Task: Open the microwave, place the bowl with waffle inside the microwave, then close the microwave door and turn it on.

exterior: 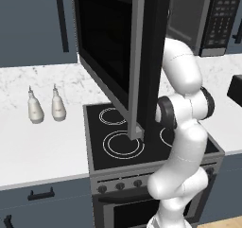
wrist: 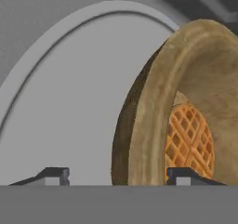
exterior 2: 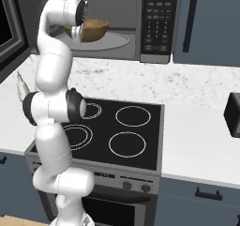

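A robot arm's claw (wrist: pixel 111 175) straddles the rim of the bowl with waffle (wrist: pixel 186 121) on the grey turntable (wrist: pixel 69 93) inside the microwave (exterior 2: pixel 140 23). The two finger tips (wrist: pixel 55 174) stand well apart, one outside the wooden wall and one over the waffle side, with a clear gap between the outer tip and the wood; the claw looks released, gripping nothing, though whether the inner tip touches the rim cannot be told. The bowl appears seated on the plate in the cavity, seen from the right base camera behind the wrist. The step in hand reads as letting go and backing out: the cleanest way would be to keep the fingers spread, draw straight back along the line of entry without dragging the rim, and clear the cavity mouth before swinging for the door. Nearer the cameras, the stove (exterior 2: pixel 117 131) sits below; the microwave door (exterior: pixel 142 61) hangs wide open over it, edge-on, awaiting closure, the keypad (exterior 2: pixel 158 18) beyond
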